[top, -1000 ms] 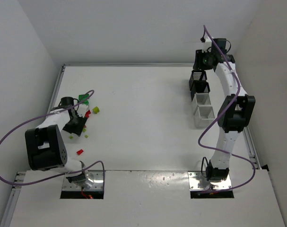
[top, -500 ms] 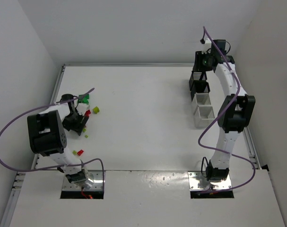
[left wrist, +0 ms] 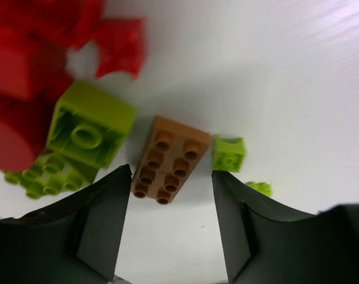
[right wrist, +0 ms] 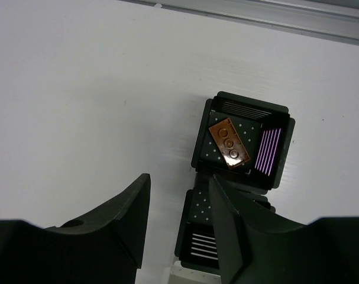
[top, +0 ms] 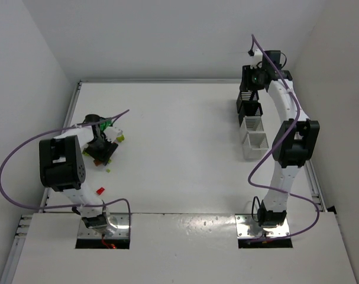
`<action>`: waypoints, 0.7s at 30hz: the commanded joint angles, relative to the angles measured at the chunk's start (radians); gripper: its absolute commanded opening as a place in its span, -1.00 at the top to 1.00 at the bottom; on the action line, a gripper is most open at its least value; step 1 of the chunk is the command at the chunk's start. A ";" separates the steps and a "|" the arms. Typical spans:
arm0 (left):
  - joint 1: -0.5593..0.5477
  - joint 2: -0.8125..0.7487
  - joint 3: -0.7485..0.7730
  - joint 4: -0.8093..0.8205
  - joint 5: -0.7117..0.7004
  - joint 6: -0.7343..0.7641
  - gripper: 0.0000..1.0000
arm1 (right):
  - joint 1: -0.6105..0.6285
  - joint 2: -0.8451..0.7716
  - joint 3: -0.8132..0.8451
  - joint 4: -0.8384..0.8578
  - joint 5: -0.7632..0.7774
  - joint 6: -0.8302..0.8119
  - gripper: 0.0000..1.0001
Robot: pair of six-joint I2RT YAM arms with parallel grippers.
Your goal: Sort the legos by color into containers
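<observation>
Sorting has barely begun. One binned brick (right wrist: 229, 144) lies in a black bin (right wrist: 245, 108); the right end effector (right wrist: 179, 195) hovers above it, partly open and empty. The left end effector (left wrist: 170, 207), open and gripping nothing, straddles a brown brick (left wrist: 170, 168) on the tabletop (left wrist: 285, 71). Red bricks (left wrist: 25, 65) and lime bricks (left wrist: 90, 121) beside it are not yet sorted.

- A white matte surface (top: 179, 136) fills the middle of the top view.
- Plain white walls (top: 167, 41) rise at its far, left and right sides.
- A metal side rail (top: 71, 112) runs along its left edge.
- A far rail (right wrist: 256, 15) crosses the top of the right wrist view.
- A glossy white panel (top: 179, 242) spans the near edge.
</observation>
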 commanded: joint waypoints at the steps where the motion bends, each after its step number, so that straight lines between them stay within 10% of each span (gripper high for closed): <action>1: -0.060 -0.007 -0.041 0.038 0.076 0.018 -0.24 | 0.005 -0.058 -0.004 0.018 0.001 -0.011 0.10; 11: -0.083 -0.077 -0.147 0.009 0.076 0.047 0.35 | 0.015 -0.067 -0.004 0.018 -0.030 -0.008 0.10; 21: -0.144 -0.275 -0.003 0.000 0.226 -0.085 0.62 | 0.079 -0.087 -0.144 0.058 -0.556 0.213 0.10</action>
